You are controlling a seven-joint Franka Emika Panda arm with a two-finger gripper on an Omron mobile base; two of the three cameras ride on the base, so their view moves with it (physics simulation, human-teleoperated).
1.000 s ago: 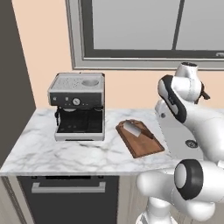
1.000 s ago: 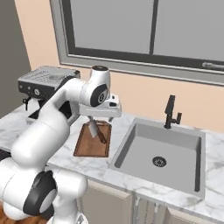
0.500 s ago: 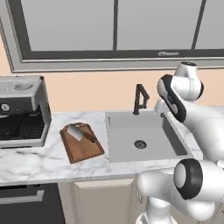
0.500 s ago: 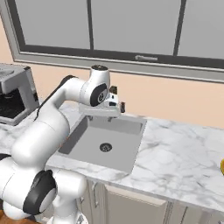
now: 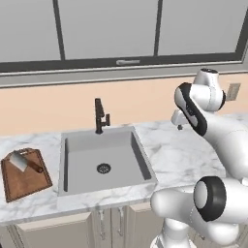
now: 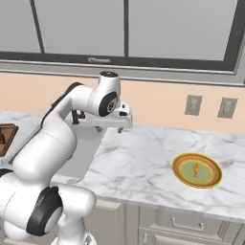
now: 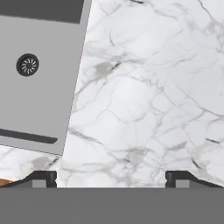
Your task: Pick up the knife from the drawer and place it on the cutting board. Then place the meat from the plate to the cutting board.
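The knife (image 5: pixel 25 163) lies on the reddish-brown cutting board (image 5: pixel 19 183) at the far left of the counter; a corner of the cutting board (image 6: pixel 5 136) also shows at the left edge of the right base view. The meat (image 6: pixel 195 169), a small orange piece, sits on the plate (image 6: pixel 182 167) at the right of the counter. My gripper (image 6: pixel 111 127) hangs open and empty over the marble between sink and plate, well apart from both. Its fingertips (image 7: pixel 43 177) stand wide with bare marble between them. The drawer is below the counter at the bottom right of the right base view.
A grey sink (image 5: pixel 77 145) with a dark faucet (image 5: pixel 100 116) lies between board and gripper. The sink (image 7: pixel 39 65) fills the left of the hand view. A windowed wall with sockets (image 6: pixel 193 105) backs the counter. Cabinet fronts run below the counter.
The whole scene has slid left as the base drove right: the coffee machine left the views, the sink and then the plate came in. The gripper stays open.
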